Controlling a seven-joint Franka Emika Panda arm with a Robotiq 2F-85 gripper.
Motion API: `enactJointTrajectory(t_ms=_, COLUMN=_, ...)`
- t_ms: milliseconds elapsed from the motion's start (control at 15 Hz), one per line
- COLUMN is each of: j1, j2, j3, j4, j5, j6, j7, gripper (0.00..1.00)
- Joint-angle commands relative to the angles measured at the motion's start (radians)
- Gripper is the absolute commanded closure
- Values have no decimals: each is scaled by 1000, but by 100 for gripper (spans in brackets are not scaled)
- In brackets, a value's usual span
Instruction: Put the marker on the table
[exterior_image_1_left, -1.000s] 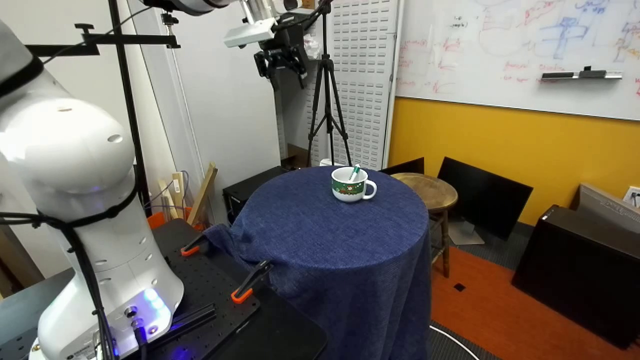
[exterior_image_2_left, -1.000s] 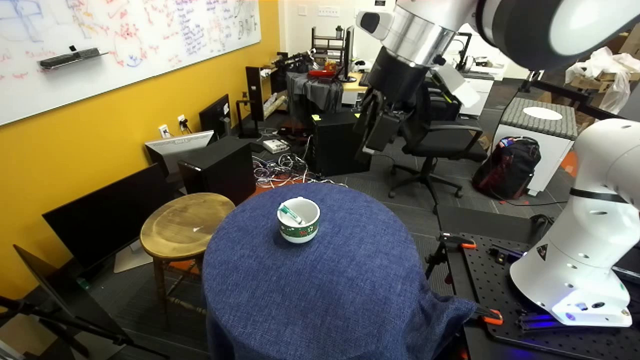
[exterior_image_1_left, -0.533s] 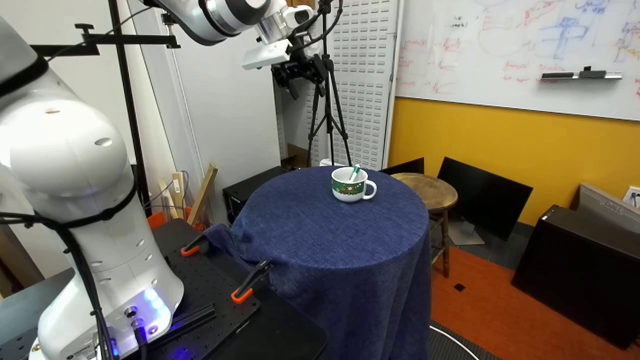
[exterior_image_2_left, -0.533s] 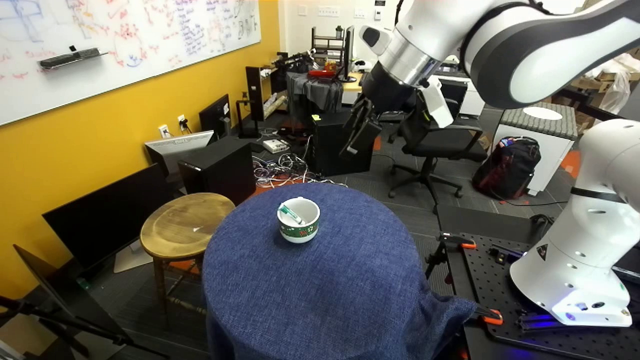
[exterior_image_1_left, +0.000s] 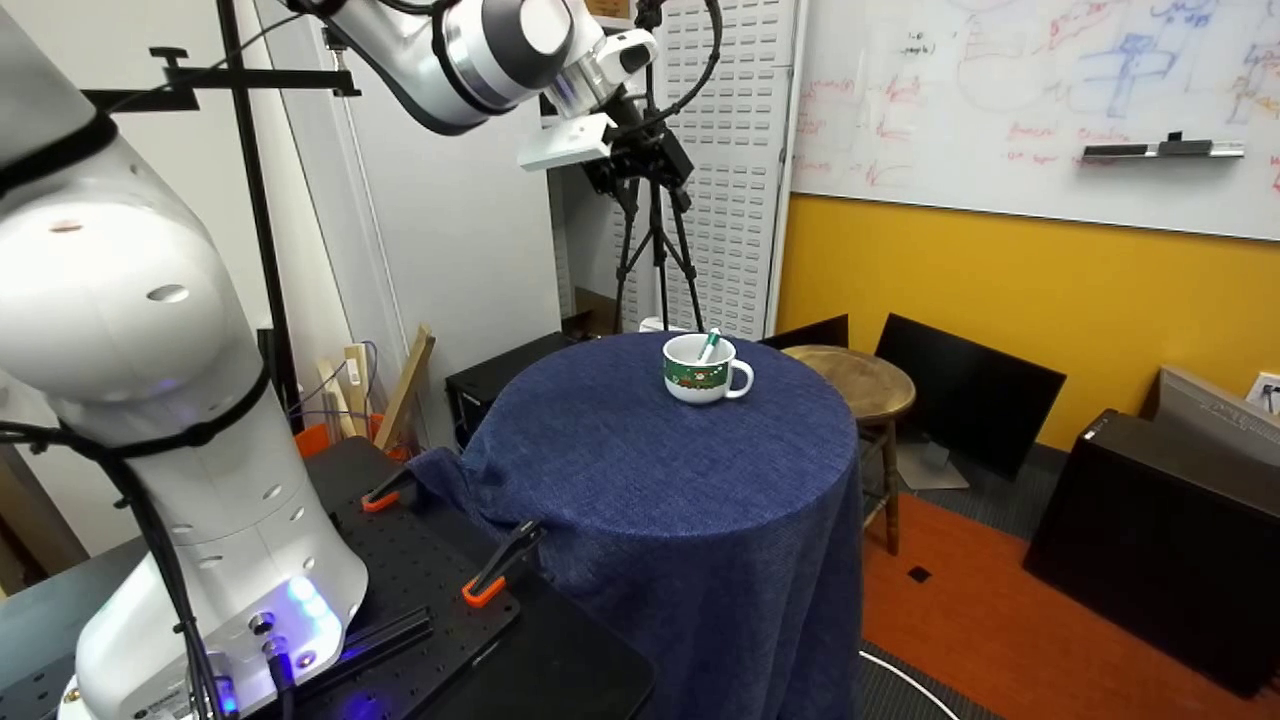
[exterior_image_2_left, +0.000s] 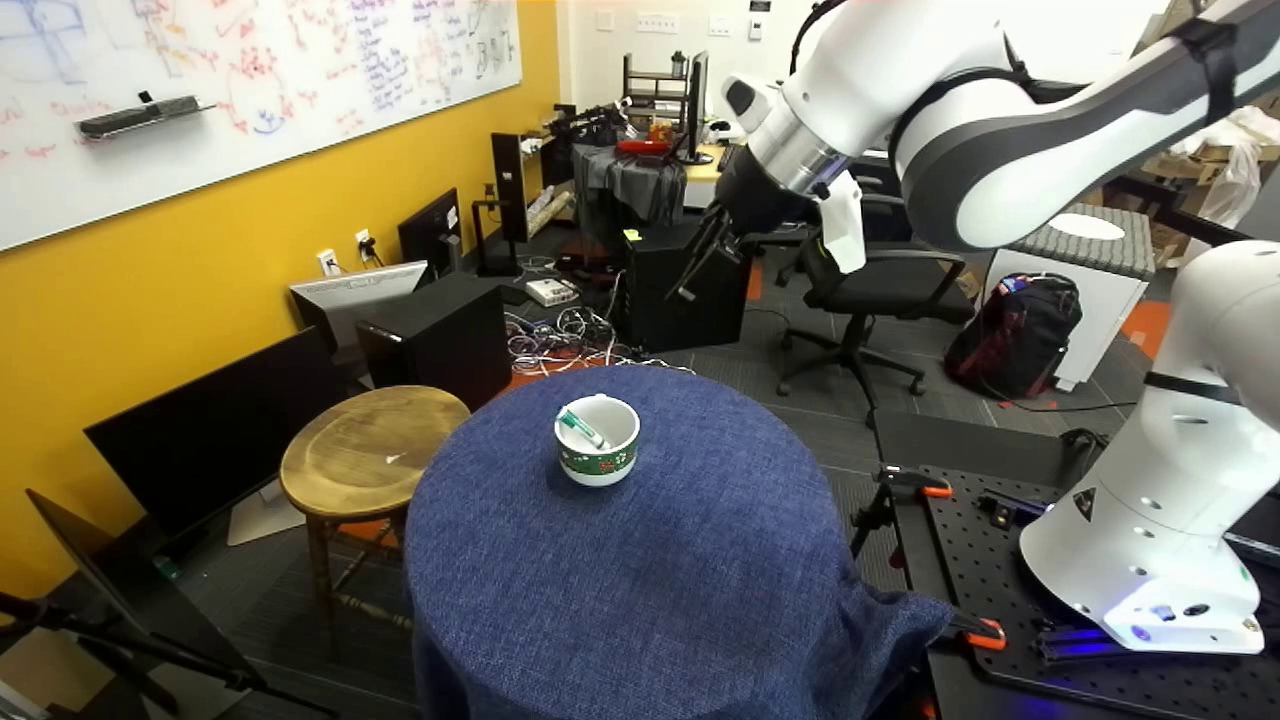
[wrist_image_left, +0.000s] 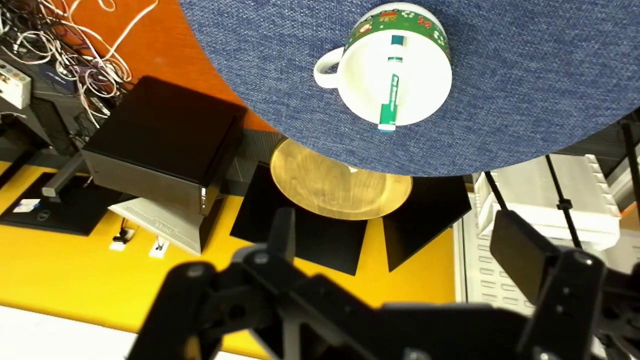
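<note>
Woven navy cloth (wrist_image_left: 525, 90) on round table (exterior_image_2_left: 640, 570). Slim green-white marker (wrist_image_left: 393, 92) leaning inside printed mug (wrist_image_left: 422, 75), well below fingers (wrist_image_left: 283, 235). Got my gripper (wrist_image_left: 401, 243) spread wide btw. Arm (exterior_image_2_left: 880, 80) reaching further out than earlier frame.

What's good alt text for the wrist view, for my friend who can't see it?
A green-and-white marker leans in a white mug on a blue, cloth-draped table. Across the bottom, the black gripper is open, holding nothing; a round wooden stool shows past the table's edge.

Free abv mug (exterior_image_1_left: 697, 382); wall (exterior_image_2_left: 597, 466) around marker (wrist_image_left: 393, 90) btm.
</note>
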Motion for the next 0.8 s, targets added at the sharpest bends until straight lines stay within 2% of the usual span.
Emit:
enactJointTrajectory(t_ms=0, j1=3, j2=68, j3=-32, j4=11, j5=29, j6=74, j7=-23, gripper=0)
enactJointTrajectory(t_ms=133, j1=47, j2=106, j3=-80, j4=16, j5=98, j6=93, j7=-80, gripper=0)
enactJointTrajectory(t_ms=400, j1=173, j2=155, j3=-193, j4=29, j5=318, j6=87, j7=-289, gripper=0)
enactJointTrajectory(t_ms=733, j1=236, j2=183, j3=-267, j4=58, j5=489, j6=58, j7=-448, gripper=0)
